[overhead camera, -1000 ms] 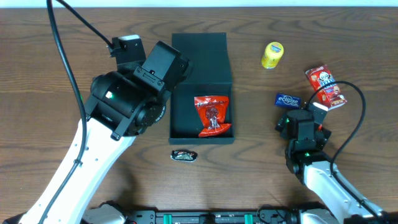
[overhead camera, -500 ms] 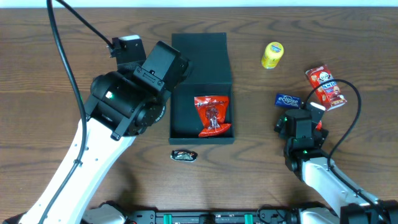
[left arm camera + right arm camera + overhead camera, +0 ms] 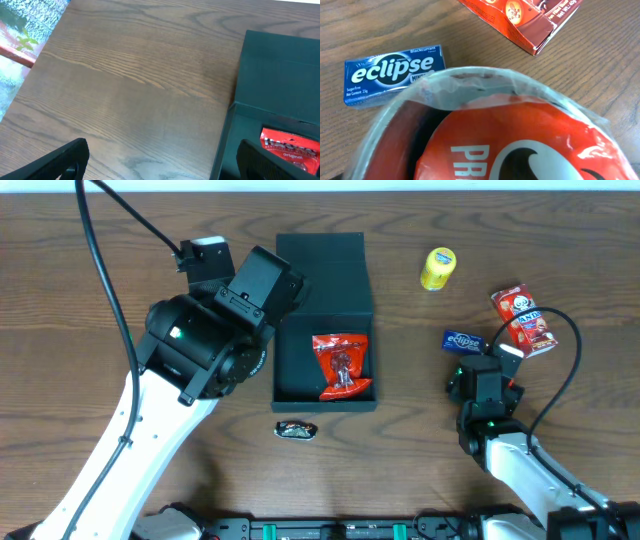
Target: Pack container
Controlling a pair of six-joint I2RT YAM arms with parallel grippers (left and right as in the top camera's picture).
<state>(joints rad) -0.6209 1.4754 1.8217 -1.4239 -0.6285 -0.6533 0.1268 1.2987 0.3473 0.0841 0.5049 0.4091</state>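
The container (image 3: 295, 360), a dark square box with its lid (image 3: 320, 248) folded back, sits mid-table and holds a red snack bag (image 3: 341, 366). In the left wrist view the container (image 3: 280, 65) is at the right with the red bag (image 3: 292, 145) inside. My left gripper (image 3: 165, 161) hangs open over bare wood just left of the box wall. My right gripper (image 3: 487, 380) is low at the right, over a red Pringles can (image 3: 520, 145) that fills its wrist view and hides the fingers.
A blue Eclipse mint pack (image 3: 462, 340) (image 3: 392, 74) and a red snack box (image 3: 523, 319) (image 3: 520, 20) lie just beyond the right gripper. A yellow tub (image 3: 437, 268) stands at the back right. A small dark wrapper (image 3: 297, 429) lies in front of the box.
The right wrist has shifted very slightly over the red can. The left arm and the other things have not moved.
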